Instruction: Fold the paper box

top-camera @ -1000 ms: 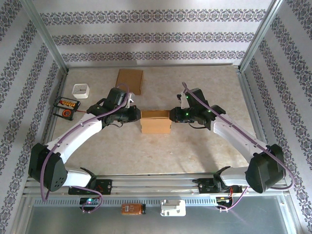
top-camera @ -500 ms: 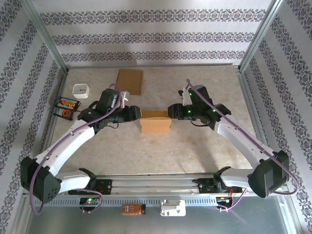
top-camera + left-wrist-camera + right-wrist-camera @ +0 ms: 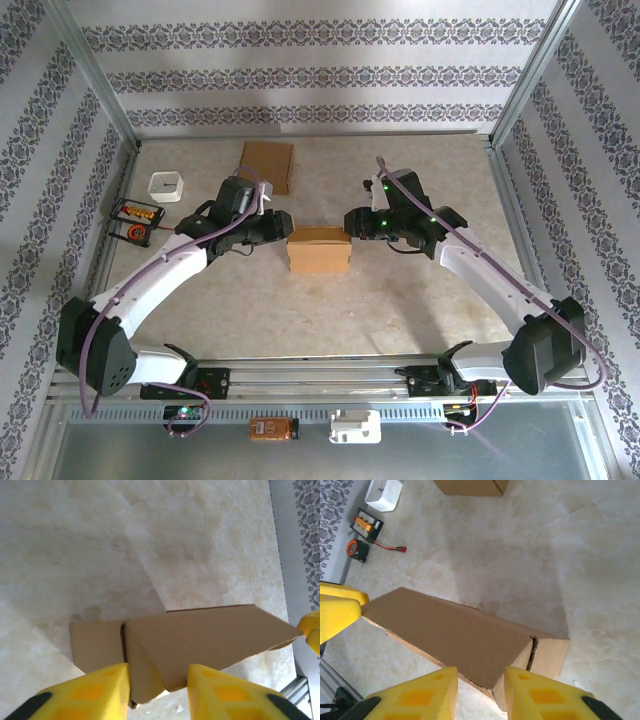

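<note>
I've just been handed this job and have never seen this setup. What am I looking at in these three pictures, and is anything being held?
Two white robot arms are bolted at the near edge of a table. The overhead picture looks down from behind them. In it the left gripper and the right gripper are at opposite ends of a brown paper box.

The other two pictures come from cameras on the wrists. The yellow shapes at the bottom are each gripper's own fingers, astride an end of the box. They are not pinching it.

Also on the table are a flat cardboard box, a small white tray and a black-and-orange gadget.
</note>
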{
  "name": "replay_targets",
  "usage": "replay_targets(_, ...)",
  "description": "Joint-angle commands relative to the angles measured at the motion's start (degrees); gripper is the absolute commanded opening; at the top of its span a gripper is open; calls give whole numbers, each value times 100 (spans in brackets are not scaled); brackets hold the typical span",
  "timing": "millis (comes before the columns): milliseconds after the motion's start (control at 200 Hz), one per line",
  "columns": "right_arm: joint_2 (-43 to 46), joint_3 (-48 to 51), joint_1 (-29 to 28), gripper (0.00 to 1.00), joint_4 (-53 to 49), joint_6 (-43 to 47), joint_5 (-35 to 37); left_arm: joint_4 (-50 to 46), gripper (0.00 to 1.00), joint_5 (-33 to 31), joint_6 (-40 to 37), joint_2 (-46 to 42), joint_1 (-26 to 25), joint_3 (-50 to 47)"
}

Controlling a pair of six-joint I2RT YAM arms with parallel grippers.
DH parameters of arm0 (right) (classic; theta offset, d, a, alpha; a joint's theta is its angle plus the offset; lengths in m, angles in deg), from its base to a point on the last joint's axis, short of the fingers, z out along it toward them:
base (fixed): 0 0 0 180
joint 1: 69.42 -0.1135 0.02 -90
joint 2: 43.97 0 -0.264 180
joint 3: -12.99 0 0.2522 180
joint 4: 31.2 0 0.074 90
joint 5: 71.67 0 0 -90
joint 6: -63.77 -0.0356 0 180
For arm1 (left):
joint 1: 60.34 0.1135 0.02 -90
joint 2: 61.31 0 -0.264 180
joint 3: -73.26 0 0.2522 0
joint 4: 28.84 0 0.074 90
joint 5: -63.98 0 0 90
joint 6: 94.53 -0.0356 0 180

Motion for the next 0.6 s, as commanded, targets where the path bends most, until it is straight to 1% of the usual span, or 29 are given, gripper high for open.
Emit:
replay_targets(0, -9, 6, -14, 27, 42, 95, -17, 77, 27, 143, 44, 19, 56, 90)
replay_targets(95, -8, 87, -41, 25, 61, 94, -22, 111, 22, 144, 79, -27, 48, -28)
replay_targets(270, 24, 257, -85, 22, 70, 94, 6, 126, 18, 143, 63, -91, 56, -184)
replay_targets(460, 77, 668, -130, 22, 70, 64, 112, 33, 18, 202, 93, -128, 44, -492)
replay_targets(595, 129, 921, -139, 22, 145, 6, 161, 168, 17, 267, 203, -212, 55, -848)
